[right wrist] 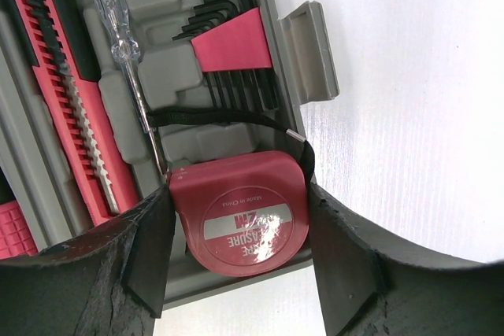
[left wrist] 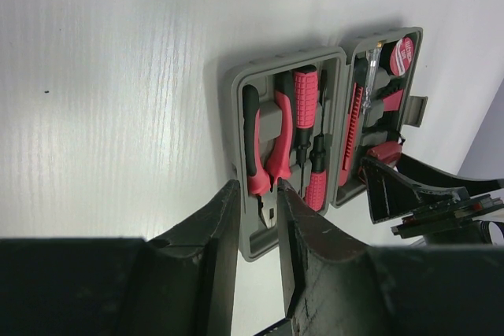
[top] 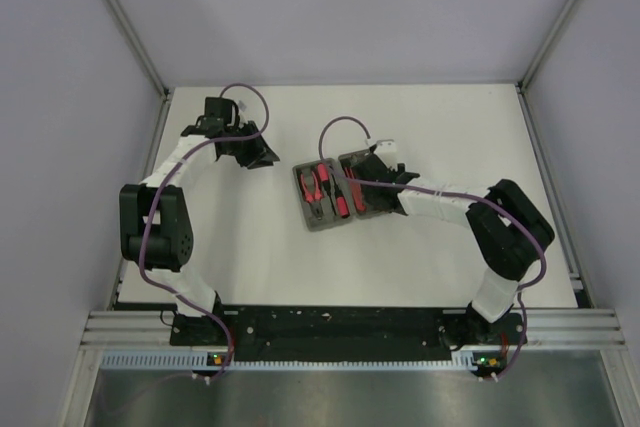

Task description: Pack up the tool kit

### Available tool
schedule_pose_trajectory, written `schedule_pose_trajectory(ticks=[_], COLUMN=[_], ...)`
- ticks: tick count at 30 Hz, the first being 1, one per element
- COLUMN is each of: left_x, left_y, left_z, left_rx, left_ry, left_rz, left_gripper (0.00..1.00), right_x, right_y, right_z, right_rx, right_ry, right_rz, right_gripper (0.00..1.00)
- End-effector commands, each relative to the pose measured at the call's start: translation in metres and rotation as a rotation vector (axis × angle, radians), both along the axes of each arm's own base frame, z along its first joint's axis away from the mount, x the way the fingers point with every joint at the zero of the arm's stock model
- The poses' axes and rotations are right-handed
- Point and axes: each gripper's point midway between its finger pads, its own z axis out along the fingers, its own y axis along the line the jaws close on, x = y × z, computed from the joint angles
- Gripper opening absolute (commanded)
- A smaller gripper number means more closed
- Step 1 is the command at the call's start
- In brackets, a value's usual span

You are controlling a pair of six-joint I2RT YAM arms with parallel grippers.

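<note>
The grey case (top: 322,224) lies open in the middle of the table. Its left half (left wrist: 236,92) holds the red-and-black pliers (left wrist: 264,147) and screwdrivers (left wrist: 305,100). Its right half (right wrist: 311,45) holds the red knife (right wrist: 67,116), a clear-handled screwdriver (right wrist: 118,37) and hex keys (right wrist: 232,60). My right gripper (right wrist: 238,194) is over this half (top: 368,169), shut on the red tape measure (right wrist: 240,218), which sits tilted at the case's near corner. My left gripper (left wrist: 258,188) hangs left of the case (top: 262,155), jaws nearly together and empty.
White tabletop on all sides of the case. Aluminium frame posts and grey walls bound the table at left, right and back. The tape measure's black strap (right wrist: 213,116) loops across the case's moulded slots. A red roll (left wrist: 404,54) sits in the far corner of the right half.
</note>
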Motion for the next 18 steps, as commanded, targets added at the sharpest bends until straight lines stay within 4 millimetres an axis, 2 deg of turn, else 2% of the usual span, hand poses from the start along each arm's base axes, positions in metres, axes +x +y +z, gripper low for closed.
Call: schedule_pose_trajectory(ticks=[1,6,11,15,18], left_x=[0.001,-0.005,-0.019,-0.035,-0.044], left_y=[0.0,-0.001,-0.01,-0.023,-0.036], left_z=[-0.002,-0.005,-0.015,-0.026,-0.034], left_rx=[-0.011,-0.019,-0.07,-0.14,-0.179], left_ry=[0.001,0.017,0.052,0.088,0.118], left_rz=[-0.005,-0.019,-0.052,-0.088,-0.117], left_gripper=[0.3,0.34,0.37,0.37,0.38], right_x=[-0.001,0.001,0.002,0.006,0.01], right_y=[0.004,0.01,0.02,0.026,0.028], right_z=[0.021,0.042,0.052,0.057,0.052], right_rx=[0.013,0.021,0.019,0.067,0.098], right_ry=[-0.021,-0.014,0.018,0.04,0.076], right_rz=[0.015,0.049,0.114,0.138,0.165], right_gripper=[0.62,0.76,0.81,0.78,0.67])
